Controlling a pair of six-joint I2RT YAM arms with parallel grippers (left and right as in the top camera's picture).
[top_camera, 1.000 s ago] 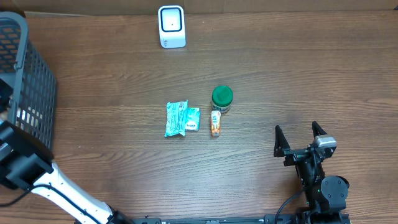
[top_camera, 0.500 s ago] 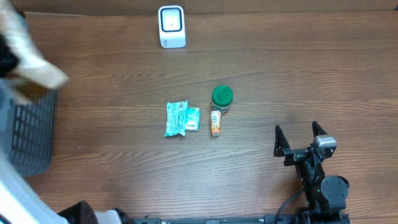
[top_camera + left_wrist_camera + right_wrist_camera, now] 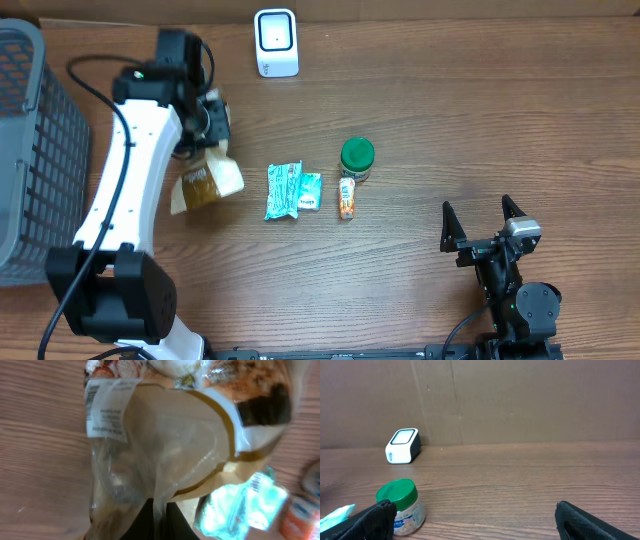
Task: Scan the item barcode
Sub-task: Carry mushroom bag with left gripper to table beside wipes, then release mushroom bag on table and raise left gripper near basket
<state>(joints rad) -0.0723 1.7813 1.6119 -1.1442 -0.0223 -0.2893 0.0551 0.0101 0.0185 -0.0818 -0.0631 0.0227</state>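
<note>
My left gripper point(image 3: 210, 138) is shut on a fold in the middle of a clear and brown snack bag point(image 3: 206, 181), which hangs left of the table's middle. In the left wrist view the bag point(image 3: 170, 445) fills the frame, with a white printed label point(image 3: 106, 409) at its upper left. There my left gripper point(image 3: 155, 519) pinches a fold of the bag's plastic. The white scanner point(image 3: 276, 42) stands at the back edge, up and to the right of the bag, and the scanner point(image 3: 402, 439) also shows in the right wrist view. My right gripper point(image 3: 484, 222) rests open and empty at the front right.
A grey mesh basket point(image 3: 35, 150) stands at the far left. Mid-table lie green packets point(image 3: 290, 191), a small orange bottle point(image 3: 347, 198) and a green-lidded jar point(image 3: 357, 158). The jar point(image 3: 400, 501) sits just beyond my right gripper's left finger point(image 3: 375, 520).
My left arm has swung from the basket at the far left out over the table, carrying the snack bag toward the middle. The right arm has not moved.
</note>
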